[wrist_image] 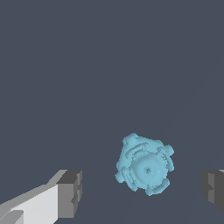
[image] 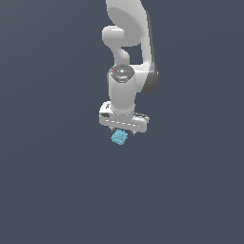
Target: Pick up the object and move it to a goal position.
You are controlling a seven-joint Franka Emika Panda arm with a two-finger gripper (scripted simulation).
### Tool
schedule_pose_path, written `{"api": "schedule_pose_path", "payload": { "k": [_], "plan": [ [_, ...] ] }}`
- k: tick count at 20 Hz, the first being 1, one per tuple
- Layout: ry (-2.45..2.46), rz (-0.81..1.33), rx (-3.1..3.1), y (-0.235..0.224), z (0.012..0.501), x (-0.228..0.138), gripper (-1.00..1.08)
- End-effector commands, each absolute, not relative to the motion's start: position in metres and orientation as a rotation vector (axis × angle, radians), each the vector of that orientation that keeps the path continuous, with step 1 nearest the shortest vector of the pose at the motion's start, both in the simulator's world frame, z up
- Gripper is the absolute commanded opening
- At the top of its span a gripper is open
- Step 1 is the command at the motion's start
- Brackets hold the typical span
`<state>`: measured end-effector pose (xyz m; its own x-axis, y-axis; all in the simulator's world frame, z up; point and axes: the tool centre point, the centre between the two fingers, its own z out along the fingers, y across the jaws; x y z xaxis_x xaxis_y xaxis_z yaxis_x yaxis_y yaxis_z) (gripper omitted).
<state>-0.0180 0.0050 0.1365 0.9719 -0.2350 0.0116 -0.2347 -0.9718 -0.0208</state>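
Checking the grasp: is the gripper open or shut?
Open: the gripper has its fingers apart, clear of the blue chunk.

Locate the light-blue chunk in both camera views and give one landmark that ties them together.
Exterior view: the light-blue chunk sits just below the white claw, near the picture's centre.
Wrist view: it lies between the two dark fingers, touching neither.
Shared landmark: the claw, open around the chunk.

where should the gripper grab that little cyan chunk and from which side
Across its lumpy outer sides, coming straight down from above. The cyan chunk is far narrower than the open gripper, whose fingers already stand apart on either side of it.
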Motion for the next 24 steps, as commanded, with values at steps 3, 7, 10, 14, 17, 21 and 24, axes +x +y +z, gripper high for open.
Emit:
{"api": "schedule_pose_path", "payload": {
  "k": [3,7,10,14,17,21,24],
  "plan": [
    [0.549,-0.011,-3.081,-0.002,0.116,-0.032,1.00],
    [0.669,-0.005,-3.063,-0.008,0.103,-0.041,1.00],
    [0.732,-0.002,-3.052,-0.010,0.096,-0.047,1.00],
    [0.782,0.000,-3.042,-0.013,0.091,-0.051,1.00],
    [0.793,0.000,-3.040,-0.013,0.090,-0.052,1.00],
    [0.785,0.001,-3.042,-0.013,0.087,-0.052,1.00],
    [0.787,0.001,-3.041,-0.013,0.078,-0.052,1.00]
  ]
}}
